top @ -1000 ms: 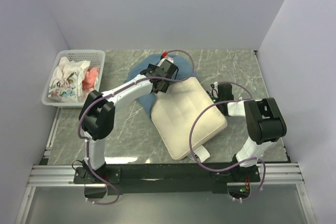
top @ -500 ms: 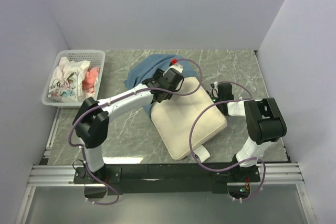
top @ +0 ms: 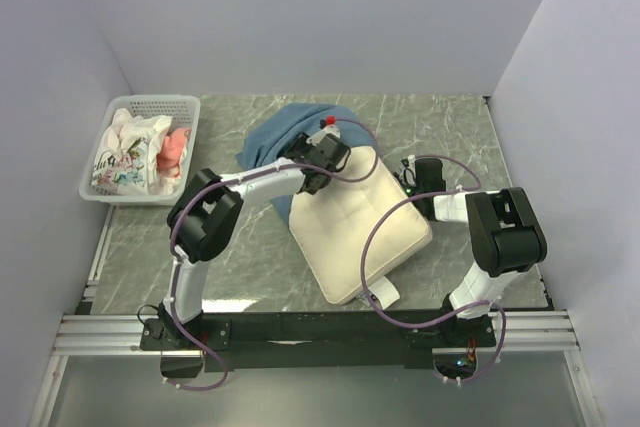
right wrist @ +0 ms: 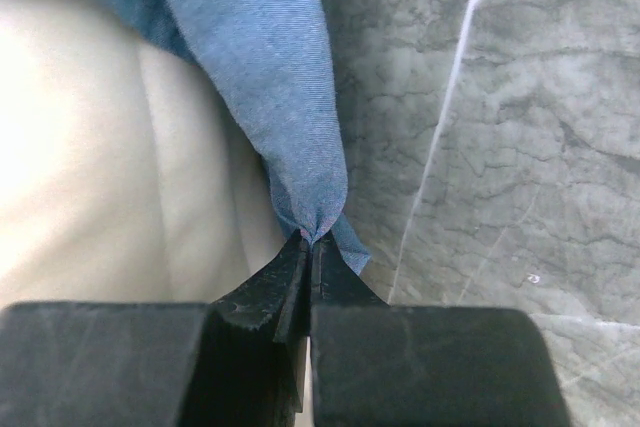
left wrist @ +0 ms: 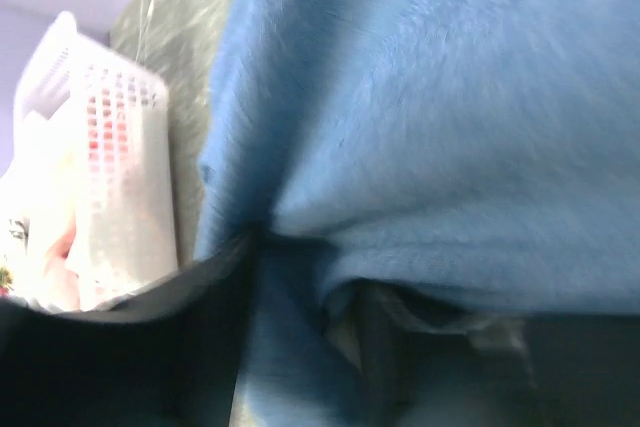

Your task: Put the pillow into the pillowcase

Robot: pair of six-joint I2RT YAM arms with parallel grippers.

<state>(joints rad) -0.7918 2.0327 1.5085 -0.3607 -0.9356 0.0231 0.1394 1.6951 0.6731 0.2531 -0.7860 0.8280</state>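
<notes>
Item: pillow [top: 360,222], plain side up on the surface [top: 450,132], far end meeting the blue pillowcase [top: 285,132]; my right hand [right wrist: 308,243] pinches the case's edge, apparently to anchor the opening, while my left hand [top: 310,179], grip impossible to tell, sits in the cloth at the far-left corner.

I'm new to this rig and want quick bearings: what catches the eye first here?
A plump cream pillow lies in the middle, with a rumpled blue pillowcase at its far end. The right gripper is pinched shut on a fold of that blue cloth beside the pillow. A white basket of patterned cloths sits at the far left.
</notes>
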